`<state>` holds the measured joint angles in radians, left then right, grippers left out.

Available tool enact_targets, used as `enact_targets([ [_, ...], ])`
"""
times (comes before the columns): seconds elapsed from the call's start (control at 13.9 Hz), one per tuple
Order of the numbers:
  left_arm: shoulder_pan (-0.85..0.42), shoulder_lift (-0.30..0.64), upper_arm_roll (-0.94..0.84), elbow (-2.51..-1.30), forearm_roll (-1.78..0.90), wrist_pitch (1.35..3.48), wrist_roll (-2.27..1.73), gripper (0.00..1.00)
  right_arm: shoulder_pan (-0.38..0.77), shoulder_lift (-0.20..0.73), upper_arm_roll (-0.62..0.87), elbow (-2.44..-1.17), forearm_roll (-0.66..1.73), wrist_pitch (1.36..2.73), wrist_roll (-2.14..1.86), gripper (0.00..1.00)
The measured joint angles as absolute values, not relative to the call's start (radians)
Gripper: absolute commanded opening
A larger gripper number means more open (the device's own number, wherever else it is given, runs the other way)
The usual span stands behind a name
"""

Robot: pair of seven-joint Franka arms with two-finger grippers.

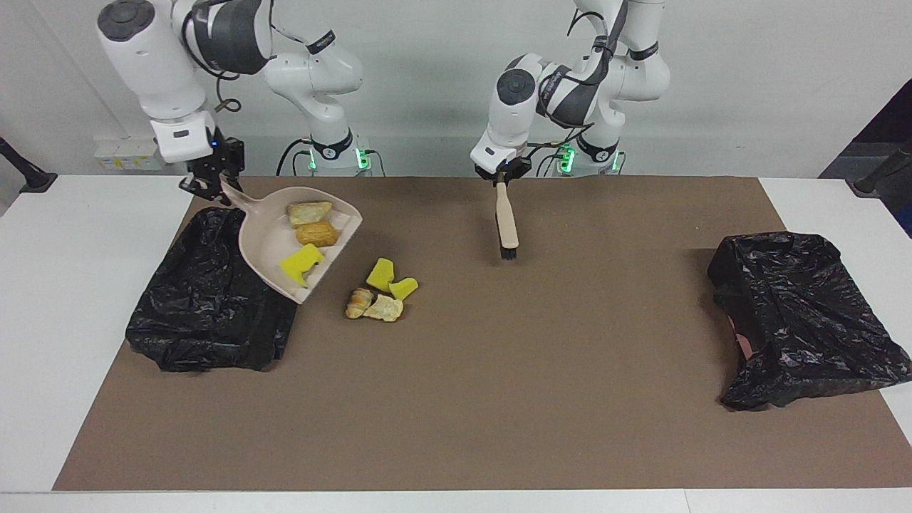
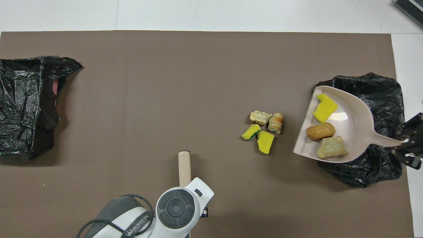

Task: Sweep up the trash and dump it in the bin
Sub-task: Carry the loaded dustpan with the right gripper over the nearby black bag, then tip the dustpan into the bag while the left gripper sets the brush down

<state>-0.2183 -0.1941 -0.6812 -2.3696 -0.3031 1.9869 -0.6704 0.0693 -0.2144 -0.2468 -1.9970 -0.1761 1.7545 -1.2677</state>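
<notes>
My right gripper (image 1: 212, 189) is shut on the handle of the beige dustpan (image 1: 263, 242) and holds it up over the black-bagged bin (image 1: 206, 313) at the right arm's end of the table. In the pan lie three bits of trash: a yellow sponge piece (image 1: 299, 262), a brown lump (image 1: 317, 234) and a tan lump (image 1: 308, 212). Several more bits of trash (image 1: 381, 292) lie on the mat beside the bin. My left gripper (image 1: 502, 177) is shut on the handle of the brush (image 1: 506, 224), which hangs bristles down over the mat. The overhead view shows the dustpan (image 2: 353, 129), the bin (image 2: 383, 96) and the brush (image 2: 184, 165).
A second black bag (image 1: 798, 313) lies at the left arm's end of the table, also in the overhead view (image 2: 26, 105). The brown mat (image 1: 499, 399) covers most of the white table.
</notes>
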Motion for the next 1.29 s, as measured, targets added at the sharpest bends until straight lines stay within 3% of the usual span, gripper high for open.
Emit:
enact_targets([
  [0.5,-0.218,-0.203,-0.768,-2.450,-0.396,2.090,-0.695,0.00,0.087,-0.205,-0.273,-1.998,-0.587,1.857,-1.425,0.00],
  [0.57,-0.218,-0.203,-0.770,-2.452,-0.399,2.095,-0.695,0.07,0.090,-0.200,-0.262,-1.999,-0.630,1.857,-1.434,0.00],
  [0.72,-0.218,-0.203,-0.773,-2.456,-0.401,2.101,-0.694,0.33,0.092,-0.190,-0.240,-2.005,-0.691,1.861,-1.472,0.00],
  [0.93,-0.218,-0.201,-0.773,-2.457,-0.402,2.107,-0.689,0.50,0.095,-0.183,-0.194,-2.006,-0.769,1.863,-1.524,0.00],
  [1.08,-0.218,-0.199,-0.771,-2.457,-0.402,2.107,-0.670,0.68,0.097,-0.183,-0.165,-2.006,-0.818,1.863,-1.537,0.00],
  [1.15,-0.218,-0.198,-0.769,-2.457,-0.402,2.107,-0.651,1.00,0.097,-0.183,-0.153,-2.006,-0.833,1.863,-1.537,0.00],
  [1.29,-0.217,-0.199,-0.755,-2.451,-0.402,2.110,-0.598,1.00,0.098,-0.184,-0.149,-2.005,-0.844,1.852,-1.539,0.00],
])
